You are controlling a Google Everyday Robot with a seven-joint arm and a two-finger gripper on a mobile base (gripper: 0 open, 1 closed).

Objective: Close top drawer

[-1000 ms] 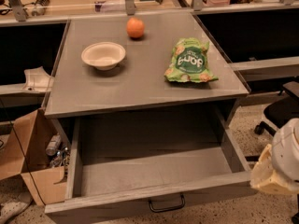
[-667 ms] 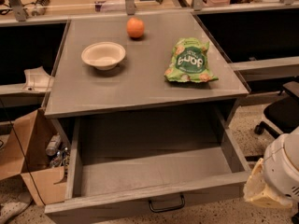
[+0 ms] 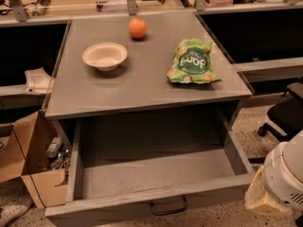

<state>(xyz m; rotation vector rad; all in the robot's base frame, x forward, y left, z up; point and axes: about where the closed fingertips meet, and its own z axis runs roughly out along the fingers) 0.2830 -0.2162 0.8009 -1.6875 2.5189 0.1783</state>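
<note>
The top drawer is a wide grey wood-grain drawer pulled far out from under the tabletop. Its inside is bare. A dark metal loop handle sits at the centre of its front, near the bottom edge of the view. A white rounded part of my arm with a yellowish piece shows at the lower right, just beside the drawer's right front corner. My gripper is in view there.
On the tabletop are an orange, a white bowl and a green snack bag. An open cardboard box stands on the floor at the left. A black office chair stands at the right.
The white arm part at the lower right has moved down and slightly left, closer to the drawer's right front corner. The drawer has not moved.
</note>
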